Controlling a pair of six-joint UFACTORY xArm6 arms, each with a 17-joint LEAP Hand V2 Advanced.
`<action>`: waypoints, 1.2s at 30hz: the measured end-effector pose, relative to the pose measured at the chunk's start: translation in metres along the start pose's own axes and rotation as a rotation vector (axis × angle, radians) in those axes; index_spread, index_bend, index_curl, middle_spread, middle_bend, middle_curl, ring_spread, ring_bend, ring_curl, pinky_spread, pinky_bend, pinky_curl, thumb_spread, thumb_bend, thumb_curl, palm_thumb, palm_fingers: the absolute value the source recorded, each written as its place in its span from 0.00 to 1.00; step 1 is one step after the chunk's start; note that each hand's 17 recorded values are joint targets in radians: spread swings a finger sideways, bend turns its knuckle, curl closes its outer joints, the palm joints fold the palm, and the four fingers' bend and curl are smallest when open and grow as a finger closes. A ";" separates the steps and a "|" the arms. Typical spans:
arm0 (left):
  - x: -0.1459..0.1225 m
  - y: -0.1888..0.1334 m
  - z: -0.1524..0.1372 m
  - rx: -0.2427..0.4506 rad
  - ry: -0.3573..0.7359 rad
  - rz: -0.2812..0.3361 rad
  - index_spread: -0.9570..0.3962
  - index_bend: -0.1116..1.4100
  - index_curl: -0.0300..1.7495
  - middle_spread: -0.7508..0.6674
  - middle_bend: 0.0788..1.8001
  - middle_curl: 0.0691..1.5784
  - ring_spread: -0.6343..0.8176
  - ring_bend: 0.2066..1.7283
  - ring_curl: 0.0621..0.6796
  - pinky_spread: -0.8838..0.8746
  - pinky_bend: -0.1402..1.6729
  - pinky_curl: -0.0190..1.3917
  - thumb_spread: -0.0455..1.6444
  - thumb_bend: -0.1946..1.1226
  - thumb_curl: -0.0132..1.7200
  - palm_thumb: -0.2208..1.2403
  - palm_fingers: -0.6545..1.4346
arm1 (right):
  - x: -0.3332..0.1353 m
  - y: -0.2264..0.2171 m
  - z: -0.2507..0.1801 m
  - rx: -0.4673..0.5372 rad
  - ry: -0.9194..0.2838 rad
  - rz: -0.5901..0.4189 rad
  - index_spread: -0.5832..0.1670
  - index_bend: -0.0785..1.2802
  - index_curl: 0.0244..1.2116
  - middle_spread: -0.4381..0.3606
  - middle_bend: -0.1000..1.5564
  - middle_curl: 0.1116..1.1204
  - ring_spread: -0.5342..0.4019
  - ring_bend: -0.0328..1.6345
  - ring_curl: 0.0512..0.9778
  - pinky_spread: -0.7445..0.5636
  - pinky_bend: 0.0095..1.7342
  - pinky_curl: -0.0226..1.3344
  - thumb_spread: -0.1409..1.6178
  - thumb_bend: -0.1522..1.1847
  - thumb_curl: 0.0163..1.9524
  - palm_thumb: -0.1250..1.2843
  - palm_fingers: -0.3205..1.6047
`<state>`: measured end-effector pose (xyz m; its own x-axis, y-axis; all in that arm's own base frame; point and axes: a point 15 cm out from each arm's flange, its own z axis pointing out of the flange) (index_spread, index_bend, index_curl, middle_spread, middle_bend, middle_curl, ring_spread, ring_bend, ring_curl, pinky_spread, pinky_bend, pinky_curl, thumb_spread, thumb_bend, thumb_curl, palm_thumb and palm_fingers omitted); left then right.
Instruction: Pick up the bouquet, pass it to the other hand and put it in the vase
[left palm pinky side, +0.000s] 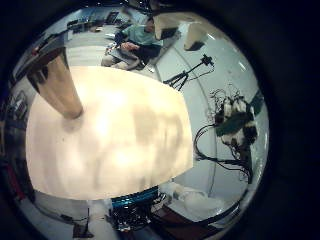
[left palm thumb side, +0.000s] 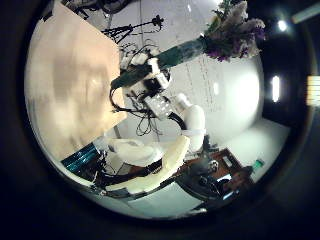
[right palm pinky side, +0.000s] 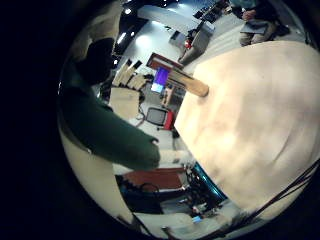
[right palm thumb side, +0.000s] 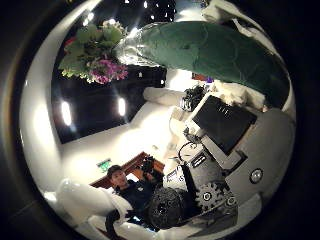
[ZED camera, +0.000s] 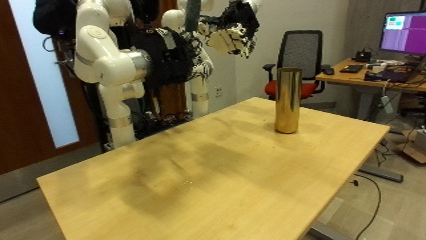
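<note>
A tall gold vase (ZED camera: 286, 100) stands upright on the wooden table (ZED camera: 226, 170), near its far edge. Both hands are high above the table's far side. My right hand (ZED camera: 177, 25) is shut on the bouquet's dark green wrapped stem (ZED camera: 191, 15); the flowers are above the outside view's top edge. My left hand (ZED camera: 240, 27) is beside it, open and empty.
An office chair (ZED camera: 304, 55) and a desk with a monitor (ZED camera: 402, 35) stand behind the table. The vase also shows in the left little finger side palm view (left palm pinky side: 60, 85) and the right little finger side palm view (right palm pinky side: 182, 78).
</note>
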<state>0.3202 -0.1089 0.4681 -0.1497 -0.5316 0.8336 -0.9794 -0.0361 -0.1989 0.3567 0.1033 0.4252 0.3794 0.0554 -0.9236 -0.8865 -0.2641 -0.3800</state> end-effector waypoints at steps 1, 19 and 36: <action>0.001 -0.001 -0.001 0.006 0.009 -0.001 0.92 0.18 0.19 0.78 0.11 0.18 0.79 0.22 0.22 0.77 0.18 0.21 0.53 0.12 0.19 0.26 0.40 | 0.000 0.001 0.003 -0.009 -0.002 -0.004 0.36 0.77 0.94 0.38 0.89 0.66 0.37 0.90 0.64 0.38 0.64 0.78 0.17 0.10 0.49 0.92 0.75; 0.029 0.002 -0.002 -0.022 0.149 -0.031 0.93 0.18 0.18 0.82 0.09 0.18 0.79 0.25 0.21 0.77 0.19 0.23 0.52 0.12 0.19 0.28 0.39 | 0.001 0.003 0.058 -0.149 0.017 -0.051 0.37 0.79 0.93 0.37 0.89 0.66 0.37 0.90 0.64 0.37 0.62 0.82 0.16 0.10 0.49 0.92 0.75; 0.032 0.009 0.005 -0.061 0.164 -0.047 0.93 0.18 0.18 0.83 0.09 0.18 0.79 0.26 0.20 0.77 0.20 0.23 0.51 0.12 0.19 0.29 0.39 | 0.009 0.005 0.071 -0.216 0.258 -0.118 0.37 0.78 0.94 0.37 0.90 0.66 0.36 0.90 0.65 0.38 0.62 0.85 0.17 0.10 0.49 0.92 0.75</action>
<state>0.3073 -0.1302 0.4908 -0.1190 -0.3853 0.9151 -0.9915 -0.0033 -0.1304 0.3364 0.1711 0.4114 0.5545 -0.1399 -0.8204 -0.7667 -0.4691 -0.4382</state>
